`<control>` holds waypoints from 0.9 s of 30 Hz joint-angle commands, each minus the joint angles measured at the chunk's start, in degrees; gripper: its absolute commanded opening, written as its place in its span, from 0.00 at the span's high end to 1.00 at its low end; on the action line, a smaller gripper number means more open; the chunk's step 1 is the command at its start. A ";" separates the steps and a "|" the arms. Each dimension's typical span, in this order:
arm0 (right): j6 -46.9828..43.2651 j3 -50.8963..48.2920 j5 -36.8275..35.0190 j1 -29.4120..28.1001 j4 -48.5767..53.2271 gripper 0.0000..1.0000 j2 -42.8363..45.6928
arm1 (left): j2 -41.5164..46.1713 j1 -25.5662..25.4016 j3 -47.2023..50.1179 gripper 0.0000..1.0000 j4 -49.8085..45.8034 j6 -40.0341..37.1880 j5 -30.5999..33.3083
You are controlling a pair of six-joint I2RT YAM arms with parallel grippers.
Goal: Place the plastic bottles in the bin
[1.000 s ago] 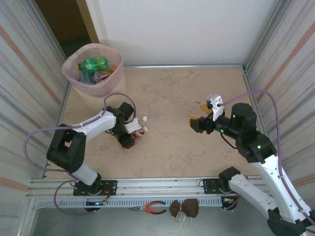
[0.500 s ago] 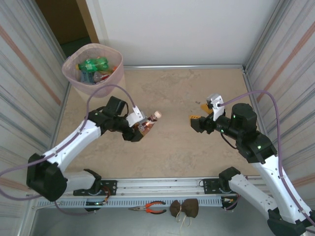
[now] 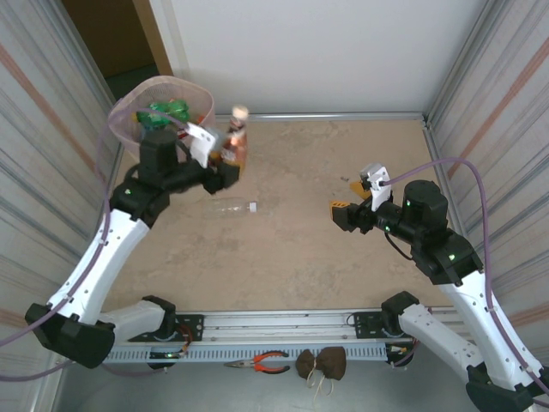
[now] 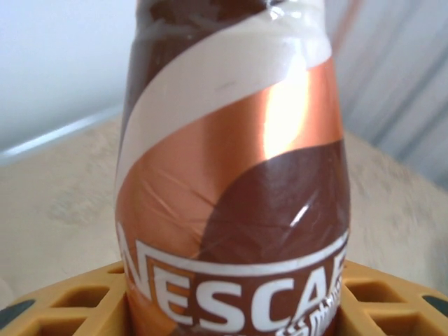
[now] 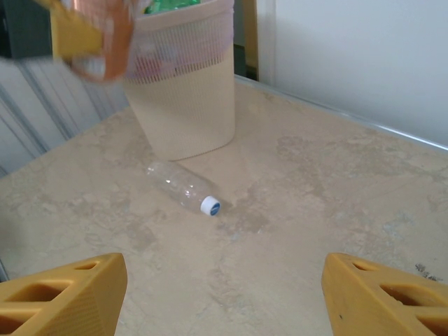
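left gripper (image 3: 221, 165) clamps brown-labelled bottle (image 3: 238, 136) just right of bin (image 5: 189, 105); early release risks drop outside rim. right gripper (image 3: 352, 202) spread, empty.

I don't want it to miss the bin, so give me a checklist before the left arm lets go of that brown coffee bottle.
1. Left gripper shut on brown-and-copper labelled plastic bottle: ok.
2. Bottle over tall beige bin with pink liner: not ok, beside its rim.
3. Room in bin: cannot tell.
4. Right gripper open, well apart: ok.
5. Clear plastic bottle lying on table, off the path: ok.
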State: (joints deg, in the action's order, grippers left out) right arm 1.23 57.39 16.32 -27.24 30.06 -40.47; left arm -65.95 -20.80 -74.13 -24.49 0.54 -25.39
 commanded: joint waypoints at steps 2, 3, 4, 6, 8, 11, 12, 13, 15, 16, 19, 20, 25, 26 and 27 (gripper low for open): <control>0.38 0.70 0.55 0.43 -0.62 0.27 0.08 | -1.21 2.65 -7.98 0.58 -3.74 11.76 7.79; 0.42 0.67 0.63 0.46 -0.61 0.28 0.09 | -1.46 3.46 -9.36 0.58 -4.23 13.37 9.60; 0.43 0.62 0.57 0.44 -0.71 0.28 0.06 | -1.72 4.29 -10.55 0.59 -4.69 14.85 10.75; 0.59 0.53 0.70 0.42 -0.86 0.28 0.04 | -2.45 6.67 -13.41 0.60 -5.61 17.31 12.71; 0.72 0.36 0.74 0.44 -0.97 0.28 0.04 | -3.52 8.36 -16.44 0.60 -7.28 18.74 15.68; 0.86 0.09 0.82 0.47 -1.11 0.28 -0.07 | -5.22 10.15 -20.53 0.61 -9.19 20.81 20.16; 0.87 0.10 0.77 0.43 -1.20 0.28 -0.05 | -5.99 10.47 -21.87 0.61 -9.87 21.96 22.67; 0.87 0.05 0.74 0.39 -1.23 0.28 -0.13 | -6.68 10.57 -23.13 0.61 -10.76 23.01 24.76; 0.81 -0.15 0.75 0.43 -1.38 0.27 -0.22 | -8.70 10.60 -26.48 0.60 -13.49 25.51 30.89; 0.80 -0.10 0.76 0.44 -1.43 0.28 -0.33 | -9.78 10.60 -27.88 0.59 -15.17 27.21 33.54; 0.90 -0.04 0.83 0.42 -1.63 0.28 -0.49 | -13.66 11.75 -34.04 0.56 -21.33 31.68 37.63; 0.96 -0.16 0.87 0.44 -1.72 0.28 -0.58 | -14.98 12.15 -35.84 0.56 -22.99 32.95 38.13; 0.96 -0.29 1.02 0.39 -1.84 0.27 -0.69 | -19.65 14.11 -40.08 0.53 -26.66 38.08 39.21; 0.95 -0.35 1.03 0.43 -1.81 0.28 -0.66 | -20.64 14.84 -40.41 0.53 -27.44 39.71 38.65; 0.94 -0.30 1.17 0.48 -1.85 0.28 -0.67 | -21.46 15.46 -40.88 0.54 -28.38 41.19 38.13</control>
State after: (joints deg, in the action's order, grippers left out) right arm 1.28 57.39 16.51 -27.24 29.61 -41.28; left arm -85.65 -6.72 -112.92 -48.14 35.66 10.63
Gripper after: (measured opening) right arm 0.725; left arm 0.502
